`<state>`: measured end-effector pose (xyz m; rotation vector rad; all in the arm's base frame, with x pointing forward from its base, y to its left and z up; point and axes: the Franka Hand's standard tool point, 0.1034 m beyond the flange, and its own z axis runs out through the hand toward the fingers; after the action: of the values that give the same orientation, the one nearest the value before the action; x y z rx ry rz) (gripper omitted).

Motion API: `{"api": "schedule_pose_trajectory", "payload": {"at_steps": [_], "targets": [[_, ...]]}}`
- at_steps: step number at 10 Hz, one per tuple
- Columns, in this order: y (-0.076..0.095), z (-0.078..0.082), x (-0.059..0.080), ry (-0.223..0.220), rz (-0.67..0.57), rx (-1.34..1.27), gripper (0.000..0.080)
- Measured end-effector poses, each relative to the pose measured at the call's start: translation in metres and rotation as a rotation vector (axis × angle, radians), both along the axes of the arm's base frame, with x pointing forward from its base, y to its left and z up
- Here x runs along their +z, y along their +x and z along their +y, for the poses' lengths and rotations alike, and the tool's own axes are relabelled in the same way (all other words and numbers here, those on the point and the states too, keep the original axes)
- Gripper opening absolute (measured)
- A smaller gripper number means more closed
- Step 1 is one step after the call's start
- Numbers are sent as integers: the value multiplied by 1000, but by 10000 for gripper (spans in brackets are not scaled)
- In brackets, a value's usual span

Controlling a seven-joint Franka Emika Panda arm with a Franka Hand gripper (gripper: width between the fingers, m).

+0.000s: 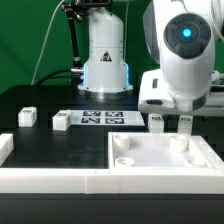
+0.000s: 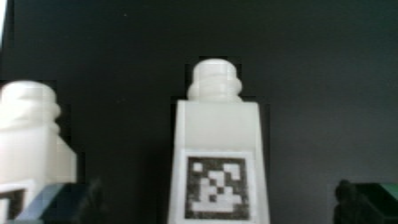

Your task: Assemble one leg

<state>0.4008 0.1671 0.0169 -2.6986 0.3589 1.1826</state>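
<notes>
Gripping state: the gripper [image 2: 217, 203] stands wide open, with one dark fingertip [image 2: 68, 203] on either side of the leg and a gap showing on both sides; it has hold of nothing.
Leg [image 2: 219, 150]: white block with a rounded peg at one end and a black-and-white tag on its face, centred between the jaws; in the exterior view it sits just behind the tray's far rim.
Second leg [image 2: 32, 135]: just beside the first, outside the jaws, not touching it.
Tray [image 1: 160, 181]: large, white, with round corner sockets.
Marker board [image 1: 100, 118]: flat on the black table, beyond the tray's far rim toward the exterior view's left.
Small white blocks [image 1: 28, 117]: two, farther from the tray than the marker board, on that same side.
Arm [image 1: 185, 50]: white, above the tray's far rim.
</notes>
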Motion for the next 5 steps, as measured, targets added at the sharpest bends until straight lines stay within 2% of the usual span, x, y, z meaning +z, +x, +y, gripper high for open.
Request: {"api": "schedule_pose_trajectory", "payload": {"at_steps": [5], "targets": [[-5,3,-6,-1,5,6,649]]}}
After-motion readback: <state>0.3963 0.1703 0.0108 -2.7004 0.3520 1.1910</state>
